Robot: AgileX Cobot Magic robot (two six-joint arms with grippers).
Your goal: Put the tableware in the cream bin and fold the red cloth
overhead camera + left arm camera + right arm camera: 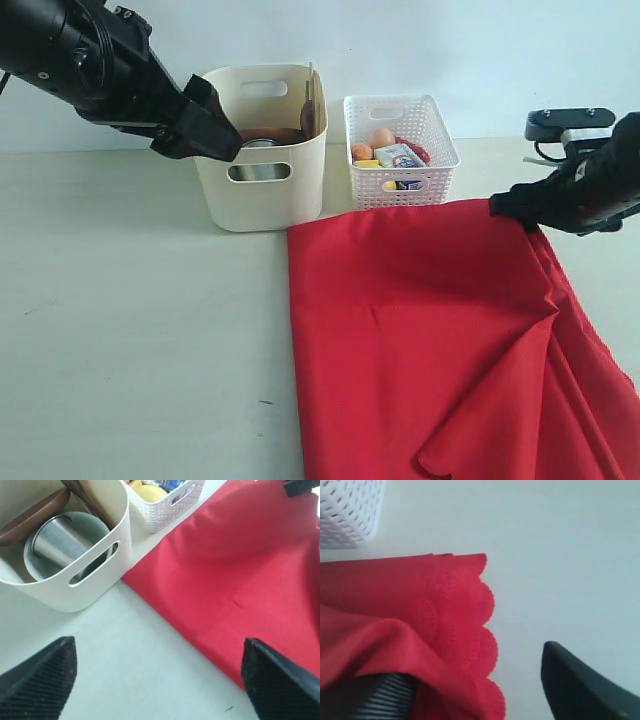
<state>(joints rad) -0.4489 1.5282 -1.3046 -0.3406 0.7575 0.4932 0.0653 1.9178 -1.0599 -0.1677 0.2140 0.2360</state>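
Red cloth fills the near right of the table, lying mostly flat, with one flap turned over on its near right side so that a scalloped edge shows. At the cloth's far right corner sits the right gripper, low over the table. In the right wrist view its jaws stand apart: a fold of the red fabric lies draped over one ribbed finger, while the other finger is clear of the cloth over bare table, so nothing is pinched. The cloth's far edge runs just in front of a white lattice basket that holds an egg and other food. Left of the basket stands the cream bin, with the cloth's far left corner just beside its base. The left gripper hangs over the bin's left rim, spread wide and holding nothing. Inside the bin a steel cup lies in a grey metal bowl, a brown plate leans beside them, and wooden utensils stand against the right wall.
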